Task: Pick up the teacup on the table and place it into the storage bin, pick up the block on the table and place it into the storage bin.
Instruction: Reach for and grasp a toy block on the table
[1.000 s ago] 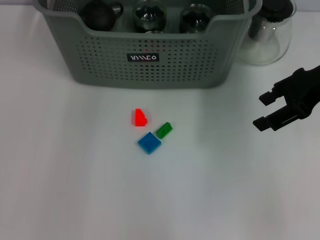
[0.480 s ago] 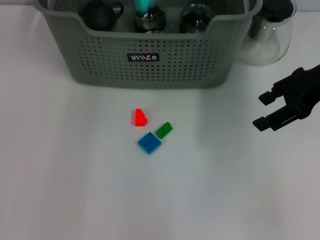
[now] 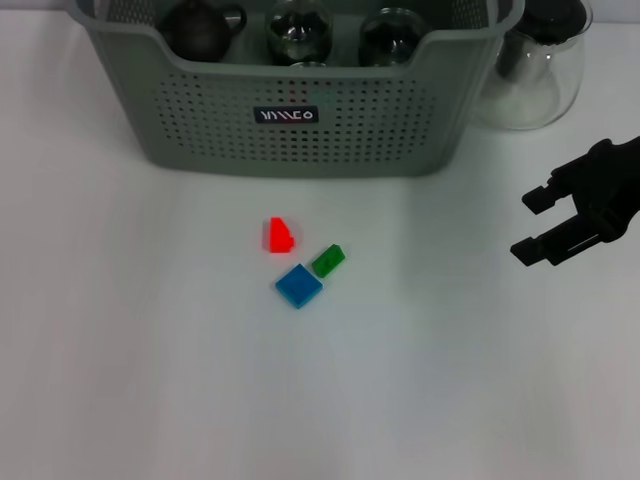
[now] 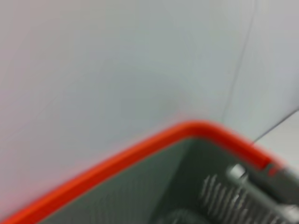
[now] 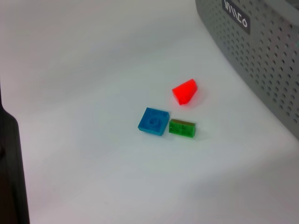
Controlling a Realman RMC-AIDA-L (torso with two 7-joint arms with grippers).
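open right pincer (image 3: 540, 222) beside blocks (image 3: 299, 285)

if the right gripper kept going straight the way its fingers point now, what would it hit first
The right gripper is open, pointing left and slightly toward the robot across the bare table. Its line seems to pass just nearer the robot than the blue block, so it likely misses the block; height is unclear, and so is what it would hit first.

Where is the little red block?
In the head view the red block lies on the white table near the middle, just before the storage bin, behind the blue block.
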